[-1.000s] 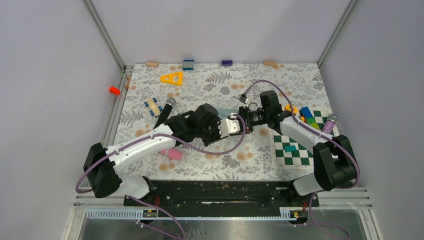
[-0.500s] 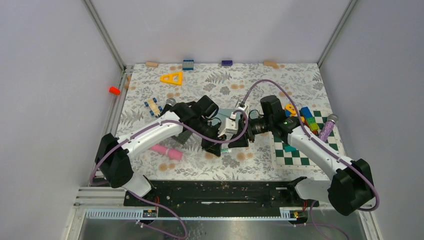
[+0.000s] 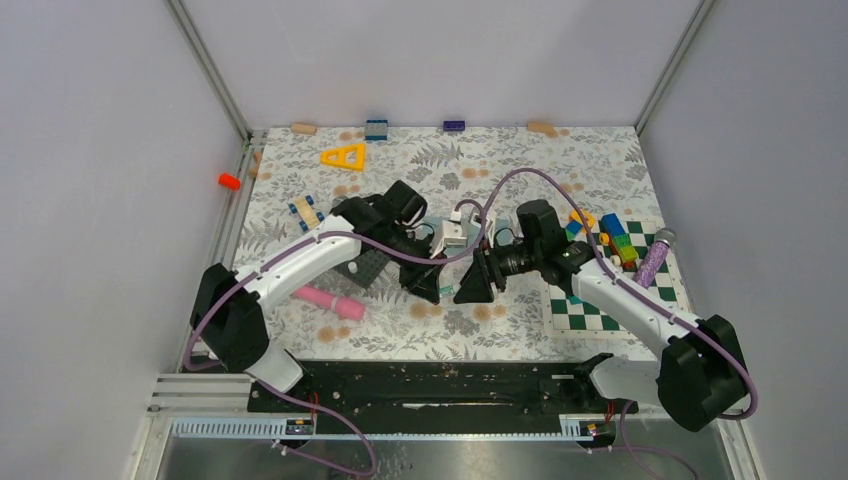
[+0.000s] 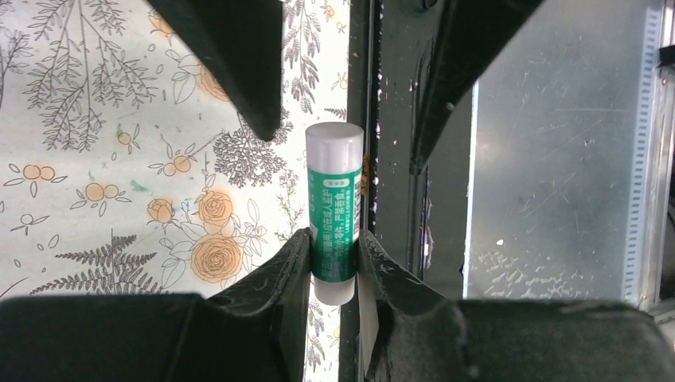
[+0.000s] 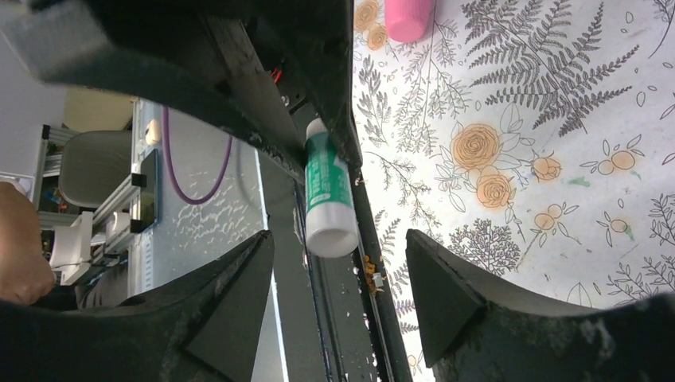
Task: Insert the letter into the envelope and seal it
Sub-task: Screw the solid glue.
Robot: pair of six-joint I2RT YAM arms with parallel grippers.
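My left gripper (image 4: 334,263) is shut on a green glue stick (image 4: 334,211) with a white cap, held by its lower end. The cap points at my right gripper (image 5: 338,294), which is open. The cap (image 5: 331,235) sits just beyond the right fingertips, not touched by them. In the top view the two grippers meet nose to nose, left (image 3: 432,283) and right (image 3: 470,287), above the table's middle. A sliver of the teal-grey envelope (image 3: 433,222) shows behind the left wrist; the rest is covered by the arms. The letter is hidden.
A dark grey square mat (image 3: 365,265) and a pink cylinder (image 3: 330,303) lie under the left arm. To the right are a green chessboard mat (image 3: 600,300), stacked coloured blocks (image 3: 618,238) and a purple microphone toy (image 3: 657,255). A yellow triangle (image 3: 344,156) lies at the back.
Both wrists have swung toward the near side of the table. The right gripper has opened wide in front of the glue stick's cap. The left grip has stayed shut.
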